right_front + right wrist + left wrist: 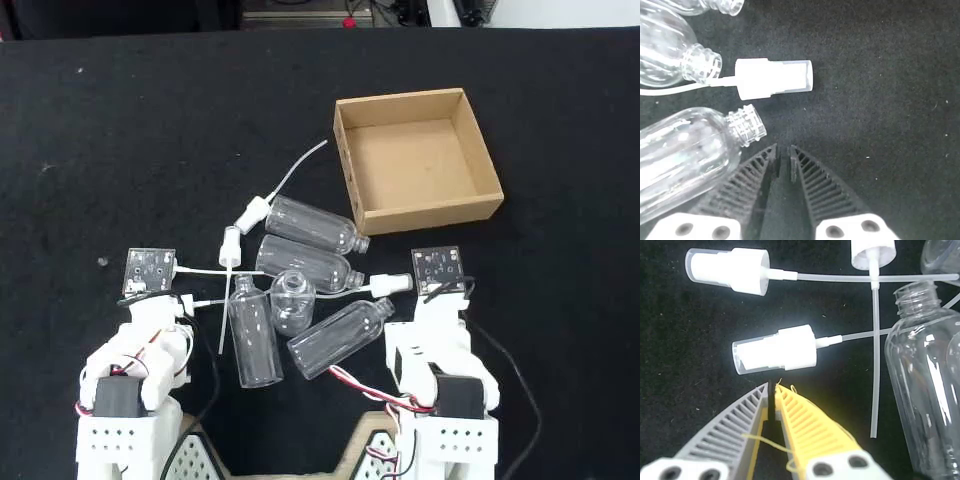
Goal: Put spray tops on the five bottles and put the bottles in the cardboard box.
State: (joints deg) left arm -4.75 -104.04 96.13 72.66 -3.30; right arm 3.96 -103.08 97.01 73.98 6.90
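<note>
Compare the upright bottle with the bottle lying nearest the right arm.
The upright bottle stands mouth up; the lying bottle rests on its side, neck toward the right gripper. The upright bottle shows its round top, the lying bottle its full length. Both are clear and uncapped.

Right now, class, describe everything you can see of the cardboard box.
The cardboard box is brown, squarish and shallow, open-topped, with four upright walls and a flat floor. Nothing lies in it. It sits flat on the black table, slightly turned. The neck of the nearest bottle lies close to its front corner, not touching.
</note>
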